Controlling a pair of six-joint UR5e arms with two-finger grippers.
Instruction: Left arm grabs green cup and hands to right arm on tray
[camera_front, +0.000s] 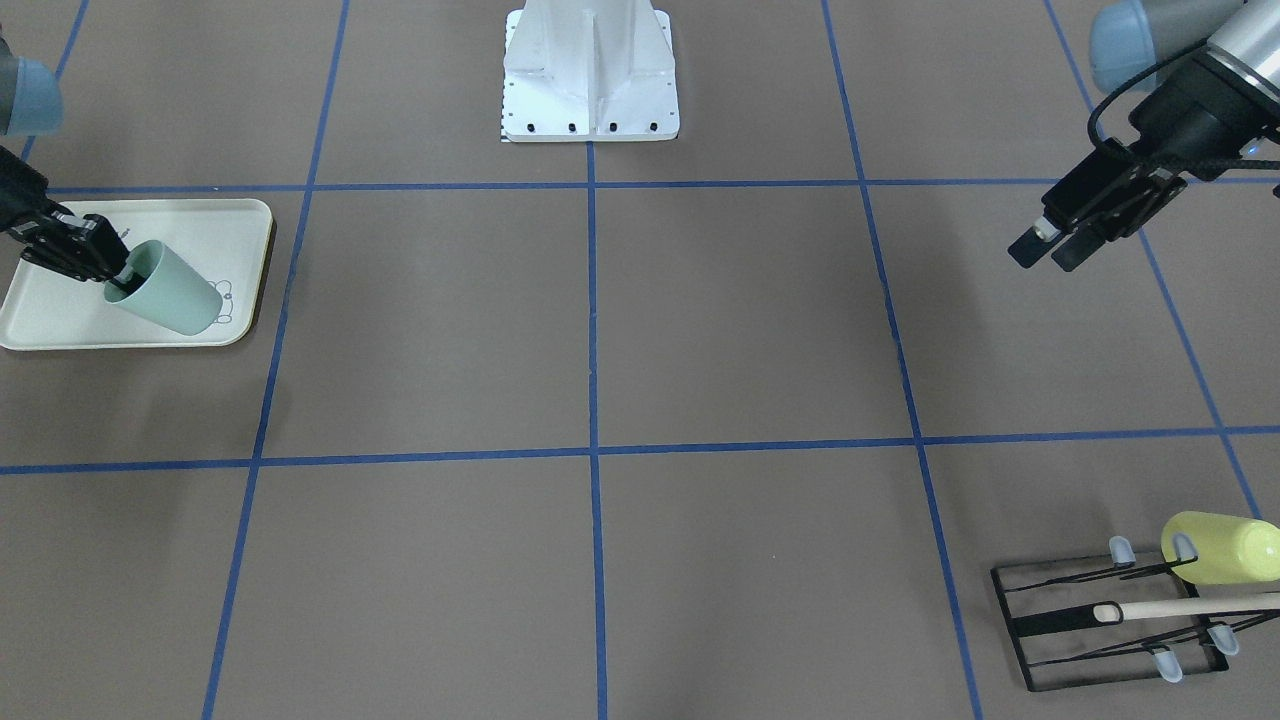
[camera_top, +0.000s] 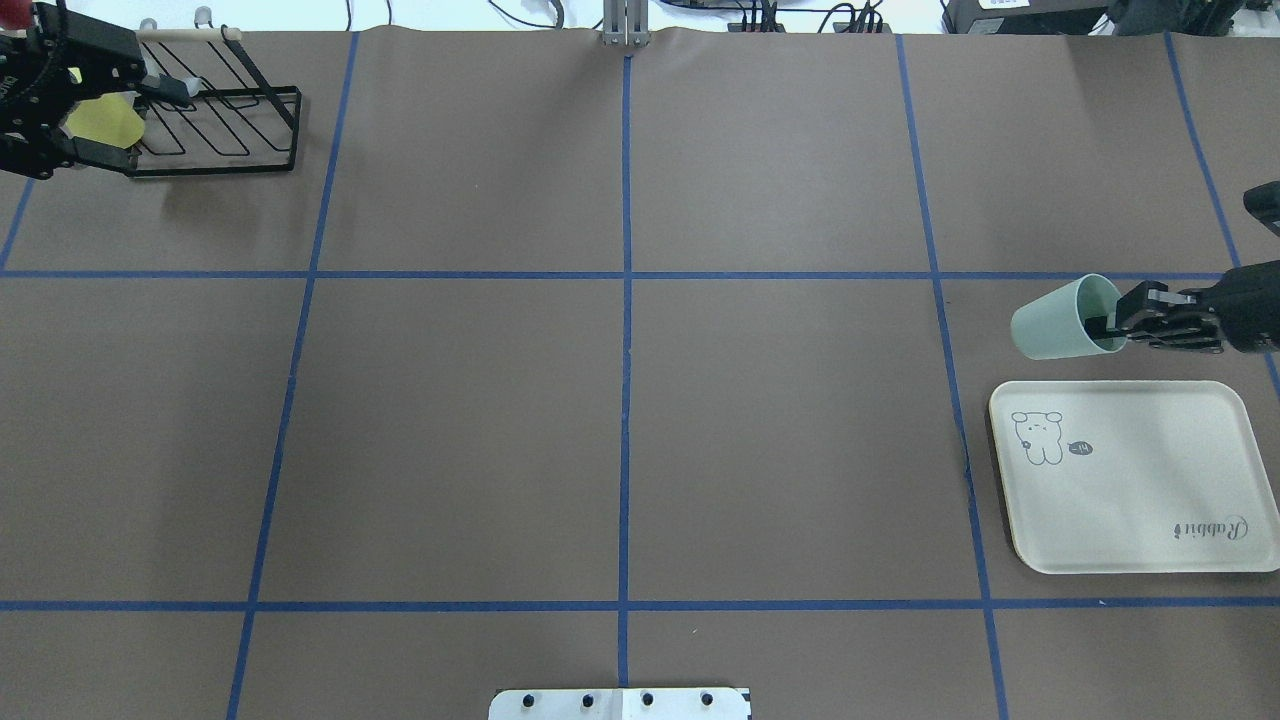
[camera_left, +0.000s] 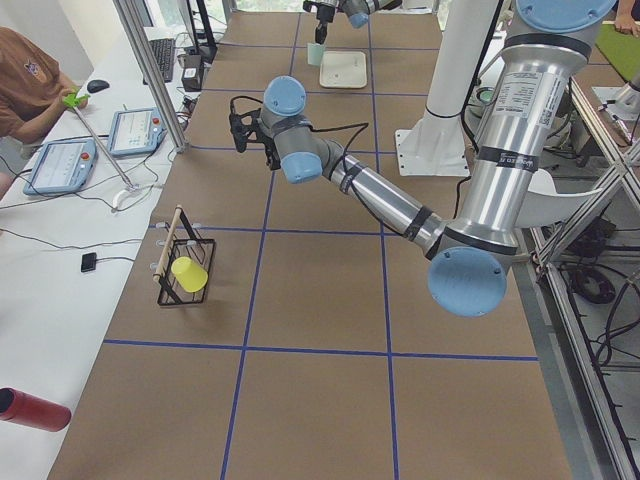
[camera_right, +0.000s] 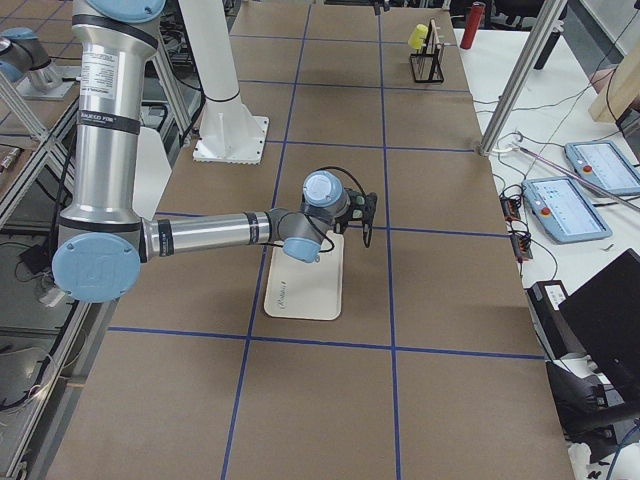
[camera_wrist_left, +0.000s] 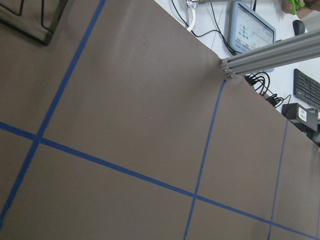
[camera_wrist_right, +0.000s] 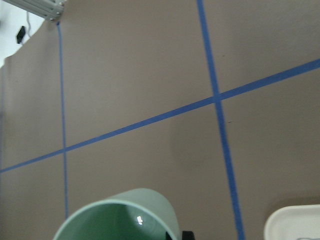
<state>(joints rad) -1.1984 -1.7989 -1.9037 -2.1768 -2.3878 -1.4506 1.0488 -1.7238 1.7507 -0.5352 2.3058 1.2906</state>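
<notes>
Brown paper table (camera_top: 450, 440) gridded with blue tape (camera_top: 625, 400), evenly lit, shadows soft. Ahead of the left gripper (camera_front: 1044, 257), past the table edge, an aluminium post (camera_left: 150, 70) and a white bench (camera_left: 40, 300) bearing two tablets (camera_left: 60, 165), a keyboard (camera_left: 163, 58) and cables.

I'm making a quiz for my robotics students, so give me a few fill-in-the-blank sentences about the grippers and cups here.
The right gripper holds the small mint-green plastic cup by its ___.
The left gripper is ___ and empty.
The yellow plastic cup rests on the black wire rack, on the robot's ___ side.
Missing words: rim, open, left.
</notes>
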